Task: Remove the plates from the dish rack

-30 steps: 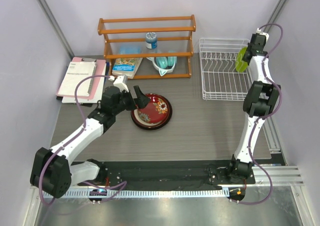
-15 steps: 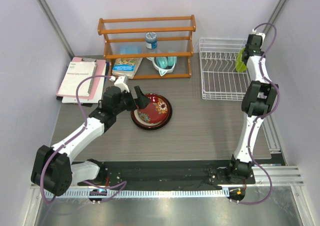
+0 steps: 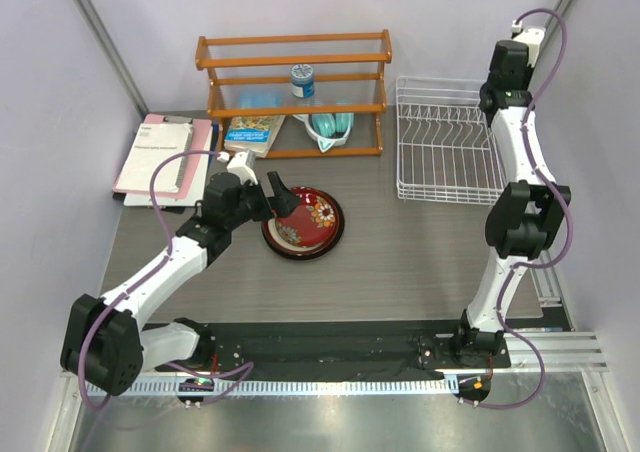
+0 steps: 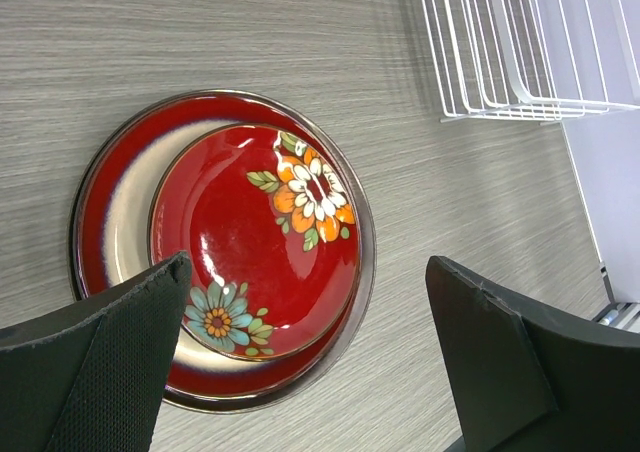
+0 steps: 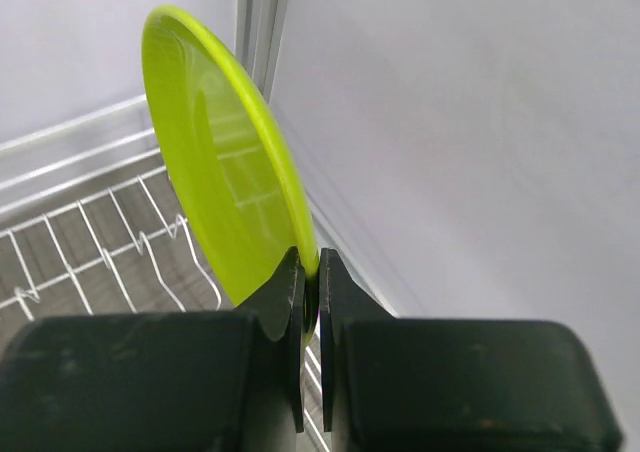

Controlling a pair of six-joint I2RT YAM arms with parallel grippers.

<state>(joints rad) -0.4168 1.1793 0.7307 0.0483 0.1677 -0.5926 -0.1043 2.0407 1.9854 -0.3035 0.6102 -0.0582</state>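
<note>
Above the dish rack (image 3: 445,147), glossy lime green plate (image 5: 225,202) stands on edge, rim pinched by raised right claw (image 5: 310,272); left claw (image 4: 310,265) spread.

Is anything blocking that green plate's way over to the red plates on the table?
The table between is bare, but the open left gripper hangs over the red stack, likely crowding where the green plate lands.

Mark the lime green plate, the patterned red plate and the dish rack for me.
lime green plate (image 5: 225,172): right wrist view, middle of its face.
patterned red plate (image 4: 255,237): left wrist view, centre of its red face.
dish rack (image 3: 450,192): top external view, near wire wall.
</note>
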